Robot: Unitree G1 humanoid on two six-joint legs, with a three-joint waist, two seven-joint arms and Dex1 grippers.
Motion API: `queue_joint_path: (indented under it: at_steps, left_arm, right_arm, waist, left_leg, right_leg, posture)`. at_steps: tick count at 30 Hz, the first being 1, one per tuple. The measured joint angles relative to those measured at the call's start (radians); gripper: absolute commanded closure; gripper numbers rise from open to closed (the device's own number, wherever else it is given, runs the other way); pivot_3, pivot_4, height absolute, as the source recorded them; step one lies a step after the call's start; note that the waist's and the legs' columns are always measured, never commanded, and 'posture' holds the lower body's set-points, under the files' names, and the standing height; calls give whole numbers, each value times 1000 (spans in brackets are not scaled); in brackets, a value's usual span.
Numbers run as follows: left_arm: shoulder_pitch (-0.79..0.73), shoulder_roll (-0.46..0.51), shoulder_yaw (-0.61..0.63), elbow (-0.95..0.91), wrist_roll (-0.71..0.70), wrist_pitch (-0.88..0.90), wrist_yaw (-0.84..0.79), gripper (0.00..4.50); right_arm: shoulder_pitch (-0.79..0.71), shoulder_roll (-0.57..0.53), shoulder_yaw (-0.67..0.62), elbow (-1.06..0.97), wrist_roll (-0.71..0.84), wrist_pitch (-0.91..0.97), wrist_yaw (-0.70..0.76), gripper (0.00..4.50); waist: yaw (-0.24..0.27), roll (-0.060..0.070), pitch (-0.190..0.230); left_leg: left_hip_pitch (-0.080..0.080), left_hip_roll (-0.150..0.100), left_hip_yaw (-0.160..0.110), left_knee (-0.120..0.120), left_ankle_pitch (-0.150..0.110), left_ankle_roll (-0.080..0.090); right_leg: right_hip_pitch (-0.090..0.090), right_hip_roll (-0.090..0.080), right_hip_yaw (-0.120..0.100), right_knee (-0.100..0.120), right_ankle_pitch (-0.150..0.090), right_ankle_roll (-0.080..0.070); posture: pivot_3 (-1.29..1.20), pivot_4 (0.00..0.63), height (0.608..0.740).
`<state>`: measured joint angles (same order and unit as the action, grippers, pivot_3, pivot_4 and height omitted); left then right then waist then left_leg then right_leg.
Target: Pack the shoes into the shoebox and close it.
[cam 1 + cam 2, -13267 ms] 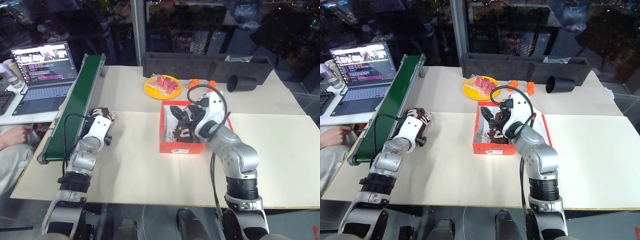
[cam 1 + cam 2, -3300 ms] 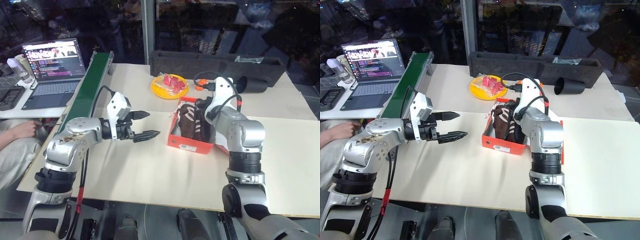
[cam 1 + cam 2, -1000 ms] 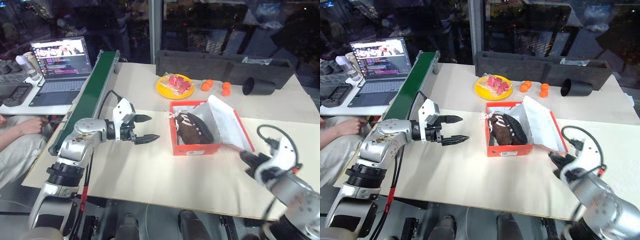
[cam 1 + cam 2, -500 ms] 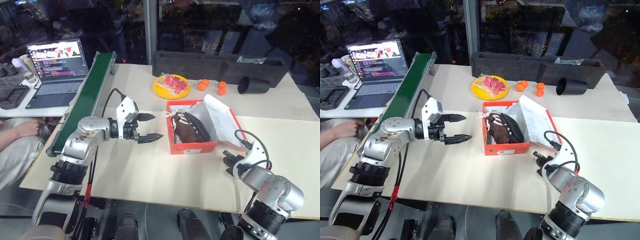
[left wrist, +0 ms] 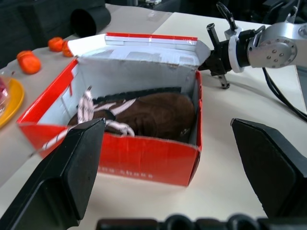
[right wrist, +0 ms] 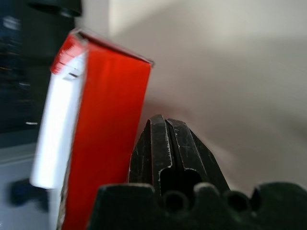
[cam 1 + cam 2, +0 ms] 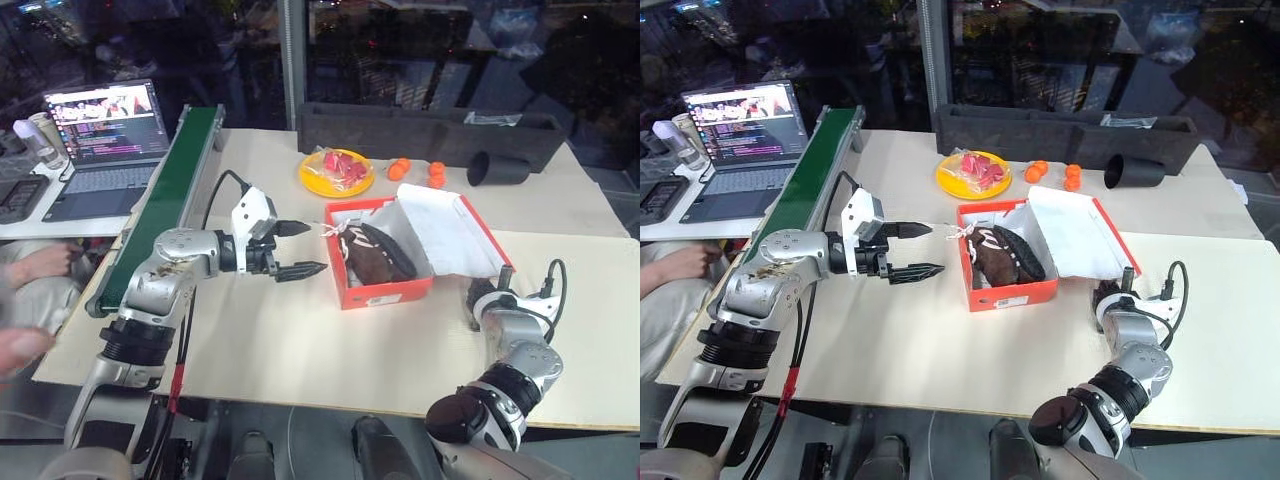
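Observation:
The red-orange shoebox (image 7: 384, 289) stands open in the middle of the table. Its lid (image 7: 446, 230) leans back to the right with the white inside up. Both dark brown shoes (image 7: 371, 252) with off-white laces lie inside the box. To the left of the box my left gripper (image 7: 311, 248) hovers open and empty, pointing at it. My right gripper (image 7: 477, 296) is shut and empty, low by the near right corner of the lid. In the right wrist view its fingertips (image 6: 168, 139) sit right beside the lid's red outer face (image 6: 108, 129); contact cannot be told.
Behind the box are a yellow plate (image 7: 336, 173) of red pieces, small oranges (image 7: 400, 169) and a black cup (image 7: 497, 167), in front of a long dark grey tray (image 7: 430, 130). A green conveyor (image 7: 165, 200) and a laptop (image 7: 100, 140) are at the left, with a person's hand (image 7: 25, 345).
My right arm has drawn back out of the box and down and rolled its wrist, bringing the shut gripper up to the lid's outer side. The left gripper has moved up and across, open.

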<state>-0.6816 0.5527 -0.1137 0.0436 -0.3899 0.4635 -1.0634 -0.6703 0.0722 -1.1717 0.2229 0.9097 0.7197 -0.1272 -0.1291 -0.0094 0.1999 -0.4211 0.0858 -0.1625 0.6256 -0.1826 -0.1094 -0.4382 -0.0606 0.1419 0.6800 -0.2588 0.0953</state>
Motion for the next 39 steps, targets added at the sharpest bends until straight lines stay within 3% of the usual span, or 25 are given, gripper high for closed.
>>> queue_joint_path:
  at_steps: [3,8,12,16,20,27,30,39]
  left_arm:
    - [-5,-1,-1,1,0,0,0,0]
    - [-6,-1,-1,1,0,0,0,0]
    - [-6,3,2,-2,0,1,5,0]
    - [-5,9,2,-13,0,6,11,0]
    - [6,20,14,-25,-1,21,18,0]
    - [21,25,18,-47,-3,40,34,0]
    - [33,35,25,-68,-4,45,45,0]
    - [73,51,58,-144,-11,92,78,0]
  right_arm:
    - [25,4,102,-71,88,8,121,4439]
    - [113,-6,321,-375,303,86,324,4439]
    - [255,-170,654,-542,252,224,421,4439]
    - [259,-320,873,-552,102,260,429,4439]
    - [149,-367,1026,-403,-101,234,395,4439]
    - [-134,-310,1174,-26,-344,114,385,4439]
    - [-168,-294,1237,123,-441,76,406,4439]
    - [-212,-246,1273,338,-583,-53,472,4439]
  waist:
    - [2,5,3]
    - [6,9,5]
    - [7,9,5]
    - [13,9,5]
    - [12,8,6]
    - [15,7,6]
    - [24,6,5]
    - [16,-18,-12]
  left_leg:
    - [-1,0,0,0,0,0]
    - [-1,0,-1,-1,0,0]
    - [-1,0,0,-1,0,0]
    - [-1,0,0,0,1,-1]
    - [-1,0,0,0,1,-1]
    - [-2,0,-1,-1,1,-1]
    - [-1,0,0,0,1,-1]
    - [19,0,0,0,1,-1]
  right_leg:
    - [0,0,0,0,0,0]
    - [-1,0,0,0,-1,0]
    - [-1,0,0,0,-1,0]
    - [-1,0,0,0,-1,0]
    - [-2,0,1,-1,-1,0]
    - [-1,0,0,-1,-1,0]
    - [0,0,0,-1,-1,0]
    - [20,0,0,0,-6,-7]
  posture:
    - [0,150,671]
    - [0,150,671]
    - [0,150,671]
    - [0,150,671]
    - [0,150,671]
    - [0,150,671]
    - [0,150,671]
    - [0,150,671]
